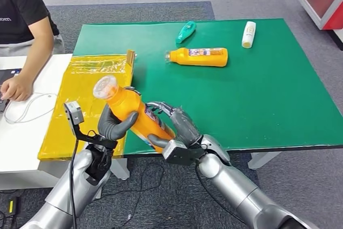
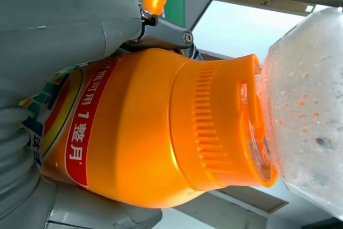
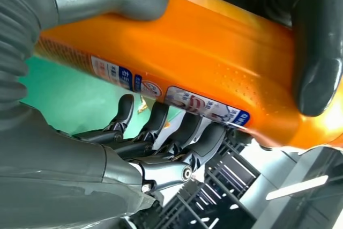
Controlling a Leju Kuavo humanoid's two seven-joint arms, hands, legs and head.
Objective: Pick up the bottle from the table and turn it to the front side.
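we are seeing the orange bottle (image 1: 131, 112) lifted off the green table (image 1: 259, 95) at lower left of center in the head view, with the left hand (image 1: 115, 124) wrapping its fingers round the neck end and the right hand (image 1: 180, 127) open beside the bottom end.

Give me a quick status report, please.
Only the left hand grips the orange bottle, lifted off the green table. Nothing in the way.
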